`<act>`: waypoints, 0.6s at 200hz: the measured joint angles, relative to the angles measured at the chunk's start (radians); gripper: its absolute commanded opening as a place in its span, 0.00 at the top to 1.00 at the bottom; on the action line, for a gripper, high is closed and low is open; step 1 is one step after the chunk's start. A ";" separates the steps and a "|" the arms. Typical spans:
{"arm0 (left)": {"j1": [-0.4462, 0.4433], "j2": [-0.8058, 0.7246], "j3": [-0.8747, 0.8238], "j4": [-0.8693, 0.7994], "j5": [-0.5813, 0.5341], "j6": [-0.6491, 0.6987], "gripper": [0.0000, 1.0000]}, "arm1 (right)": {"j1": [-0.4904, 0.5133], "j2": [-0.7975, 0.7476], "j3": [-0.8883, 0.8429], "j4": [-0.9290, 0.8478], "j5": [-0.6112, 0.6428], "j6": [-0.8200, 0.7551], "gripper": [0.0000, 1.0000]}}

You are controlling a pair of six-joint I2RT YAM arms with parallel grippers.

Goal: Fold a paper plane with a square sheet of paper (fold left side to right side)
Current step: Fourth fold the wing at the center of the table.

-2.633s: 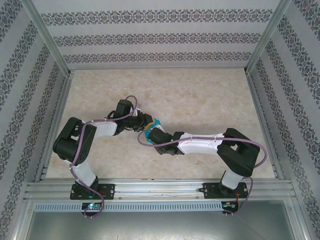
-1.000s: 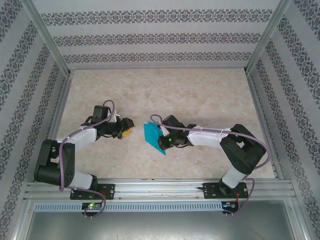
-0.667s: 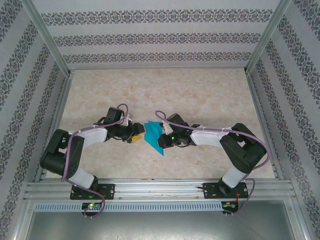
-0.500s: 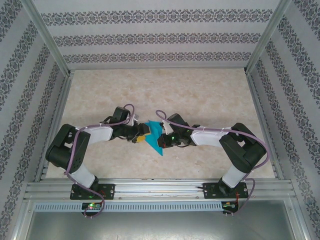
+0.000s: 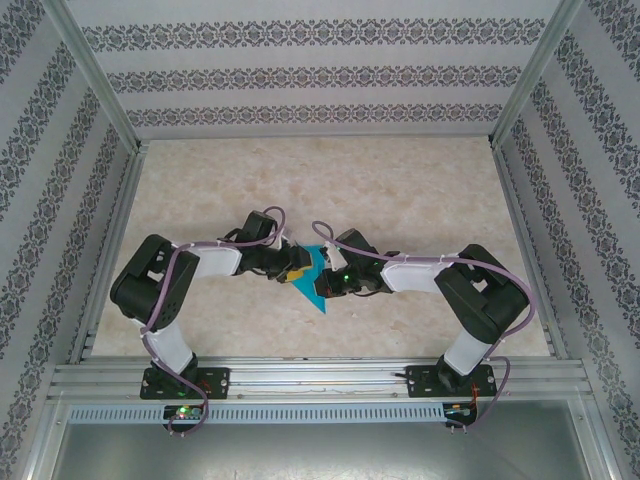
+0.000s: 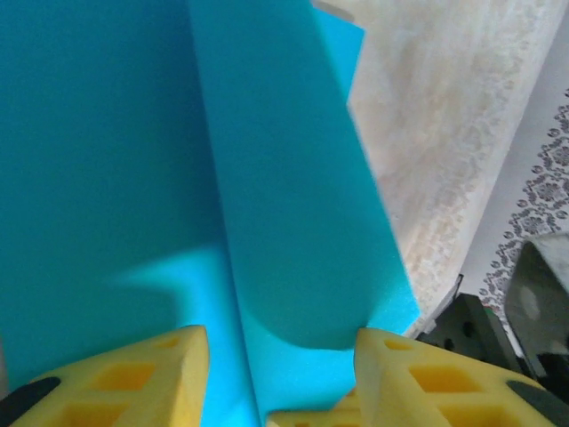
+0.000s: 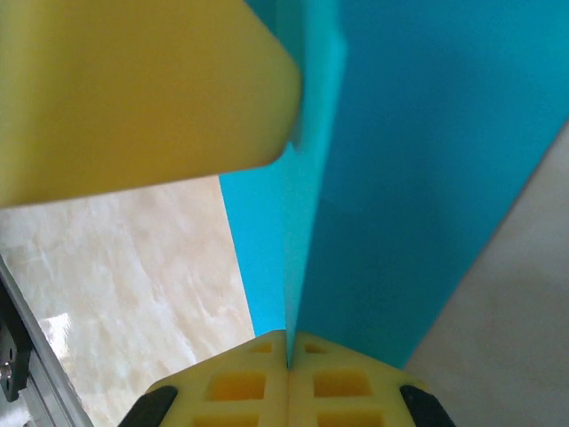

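A thin teal-blue sheet of paper (image 5: 312,292) is seen from above at the middle of the beige marbled tabletop (image 5: 400,190), between the two arms, which meet there from either side. The sheet is already creased: in the left wrist view a narrower flap (image 6: 302,205) is laid over the wider panel of the paper (image 6: 98,133), with a straight fold line running down between them.

The right gripper (image 5: 326,284) is closed on the paper. In the right wrist view its yellow fingers (image 7: 288,351) are pressed together with the edge of the sheet (image 7: 427,160) pinched in the seam between them, and the paper stands out edge-on from that grip.

The left gripper (image 5: 293,268) is brought up to the opposite side of the sheet. Its two yellow fingers (image 6: 116,382) are spread apart (the paper lies in the gap, touched by neither pad as far as can be seen), so the left gripper (image 6: 280,356) is open around the sheet and not clamped on it. One of those fingers (image 7: 133,89) is seen at the top of the right wrist view, just beside the fold.

Whether the paper's lower tip rests on the tabletop cannot be told.
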 measured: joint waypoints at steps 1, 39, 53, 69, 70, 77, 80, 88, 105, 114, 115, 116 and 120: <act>0.000 0.002 0.000 0.000 -0.001 0.000 0.53 | 0.000 0.000 0.000 0.000 0.000 0.000 1.00; -0.002 0.025 0.030 -0.010 -0.031 0.001 0.53 | -0.010 0.002 -0.002 0.004 -0.003 0.002 0.94; -0.002 0.033 0.043 -0.023 -0.045 0.002 0.53 | -0.013 0.003 -0.002 0.006 -0.005 0.003 0.93; -0.003 0.039 0.056 -0.042 -0.052 0.006 0.53 | -0.013 0.003 -0.003 0.007 -0.006 0.004 0.91; -0.003 0.039 0.056 -0.042 -0.052 0.006 0.53 | -0.013 0.003 -0.003 0.007 -0.007 0.004 0.91; -0.003 0.044 0.063 -0.047 -0.052 0.009 0.53 | -0.013 0.003 -0.003 0.007 -0.007 0.005 0.90; -0.004 0.046 0.065 -0.050 -0.052 0.010 0.54 | -0.013 0.003 -0.003 0.007 -0.007 0.006 0.89; -0.004 0.051 0.072 -0.052 -0.052 0.014 0.53 | -0.013 0.003 -0.003 0.008 -0.008 0.008 0.88; -0.004 0.057 0.080 -0.057 -0.051 0.022 0.54 | -0.013 0.003 -0.003 0.009 -0.012 0.018 0.85; -0.004 0.058 0.082 -0.060 -0.052 0.026 0.54 | -0.013 0.003 -0.003 0.010 -0.015 0.021 0.82; -0.004 0.058 0.082 -0.060 -0.052 0.026 0.54 | -0.013 0.003 -0.003 0.011 -0.015 0.022 0.82; -0.004 0.058 0.082 -0.061 -0.052 0.027 0.54 | -0.013 0.003 -0.003 0.011 -0.015 0.024 0.82; -0.004 0.058 0.083 -0.062 -0.052 0.028 0.54 | -0.013 0.003 -0.003 0.011 -0.016 0.024 0.80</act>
